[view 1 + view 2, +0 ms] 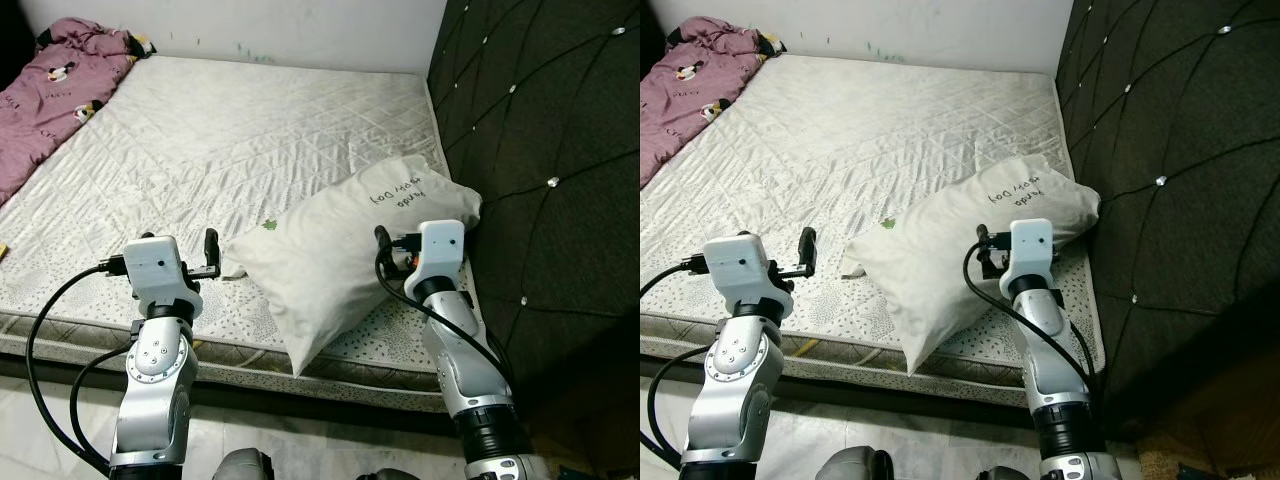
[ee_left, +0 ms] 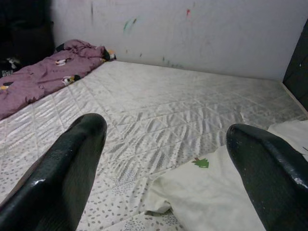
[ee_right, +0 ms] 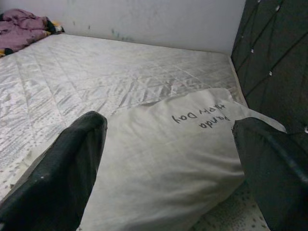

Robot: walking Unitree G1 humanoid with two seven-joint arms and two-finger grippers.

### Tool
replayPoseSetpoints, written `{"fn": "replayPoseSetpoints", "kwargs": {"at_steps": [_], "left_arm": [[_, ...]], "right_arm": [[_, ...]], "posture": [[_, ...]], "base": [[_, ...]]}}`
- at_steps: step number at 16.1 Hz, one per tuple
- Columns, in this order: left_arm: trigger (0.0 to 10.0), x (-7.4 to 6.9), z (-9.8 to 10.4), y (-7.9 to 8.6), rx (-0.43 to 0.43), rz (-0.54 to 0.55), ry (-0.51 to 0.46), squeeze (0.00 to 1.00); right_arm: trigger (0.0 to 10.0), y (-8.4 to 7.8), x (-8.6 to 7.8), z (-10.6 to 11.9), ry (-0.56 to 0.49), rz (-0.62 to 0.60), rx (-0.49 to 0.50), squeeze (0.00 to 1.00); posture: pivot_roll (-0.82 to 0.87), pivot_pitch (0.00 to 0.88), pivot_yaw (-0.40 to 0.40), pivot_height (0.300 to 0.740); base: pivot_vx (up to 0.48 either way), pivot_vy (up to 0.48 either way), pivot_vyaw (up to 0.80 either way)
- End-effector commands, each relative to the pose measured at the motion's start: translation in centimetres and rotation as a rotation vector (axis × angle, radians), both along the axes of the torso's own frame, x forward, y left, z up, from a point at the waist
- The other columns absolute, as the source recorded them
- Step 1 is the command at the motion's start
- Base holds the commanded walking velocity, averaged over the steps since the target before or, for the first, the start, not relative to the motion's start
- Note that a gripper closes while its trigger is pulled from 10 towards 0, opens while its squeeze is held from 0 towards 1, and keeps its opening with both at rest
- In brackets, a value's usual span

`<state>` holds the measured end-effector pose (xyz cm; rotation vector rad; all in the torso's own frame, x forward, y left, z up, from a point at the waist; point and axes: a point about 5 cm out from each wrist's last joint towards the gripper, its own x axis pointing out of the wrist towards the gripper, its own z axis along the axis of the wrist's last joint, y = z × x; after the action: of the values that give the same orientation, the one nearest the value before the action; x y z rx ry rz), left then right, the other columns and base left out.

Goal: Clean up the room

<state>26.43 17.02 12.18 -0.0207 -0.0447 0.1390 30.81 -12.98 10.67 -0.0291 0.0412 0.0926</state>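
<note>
A white pillow [image 1: 330, 250] with dark handwriting lies askew on the front right part of the quilted mattress [image 1: 250, 130], one corner hanging over the front edge. My left gripper [image 1: 212, 258] is open just left of the pillow's left corner [image 2: 163, 202], holding nothing. At the pillow's right side, close to it, my right gripper [image 1: 385, 255] is open too. In the right wrist view the pillow [image 3: 163, 159] spreads between and beyond the two black fingers [image 3: 72, 159]; nothing is clamped.
A purple patterned blanket [image 1: 55, 90] is bunched at the mattress's far left corner. A dark tufted headboard [image 1: 540, 150] rises along the right side, touching the pillow's far end. A white wall [image 1: 250, 25] stands behind the bed. Pale floor [image 1: 60, 420] shows below the bed's front edge.
</note>
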Motion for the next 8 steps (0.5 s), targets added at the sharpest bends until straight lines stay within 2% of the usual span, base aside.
{"fn": "replayPoseSetpoints", "kwargs": {"at_steps": [1, 8], "left_arm": [[10.0, 0.26, 0.24, -0.05, 0.001, 0.002, -0.005, 0.0], [10.0, 0.75, 0.53, 0.32, -0.002, 0.017, -0.016, 0.0]], "right_arm": [[10.0, 0.01, 0.2, 0.51, -0.015, 0.001, 0.001, 0.0], [10.0, 0.25, 0.46, 0.56, -0.016, 0.011, 0.01, 0.0]], "posture": [[0.05, 0.04, -0.009, 0.74], [0.05, 0.045, -0.008, 0.74]], "base": [[0.0, 0.0, 0.0], [0.0, 0.0, 0.0]]}}
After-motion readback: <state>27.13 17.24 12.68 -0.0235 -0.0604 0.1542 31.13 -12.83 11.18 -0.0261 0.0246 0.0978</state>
